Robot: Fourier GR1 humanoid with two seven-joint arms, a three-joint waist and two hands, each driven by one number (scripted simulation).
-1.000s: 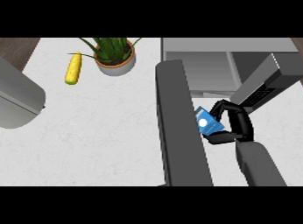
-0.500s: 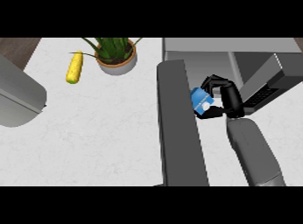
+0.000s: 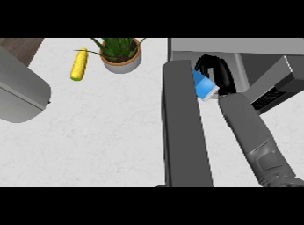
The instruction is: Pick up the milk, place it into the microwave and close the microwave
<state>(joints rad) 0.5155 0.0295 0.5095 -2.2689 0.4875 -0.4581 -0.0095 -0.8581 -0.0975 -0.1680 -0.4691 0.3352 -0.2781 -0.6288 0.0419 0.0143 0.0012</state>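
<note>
While the right hand (image 3: 218, 72) curls round the milk (image 3: 205, 85), the carton sits at the mouth of the microwave (image 3: 271, 66), just past the open door (image 3: 184, 127). Likely light, stiff-walled and smooth, it seems best held across its flat sides.

Left of the microwave (image 3: 271, 66): open door (image 3: 184, 132), then potted plant (image 3: 121, 55), then corn cob (image 3: 80, 64) farther left. At microwave's mouth: milk carton (image 3: 205, 85), right hand (image 3: 218, 72) curled round it.
</note>
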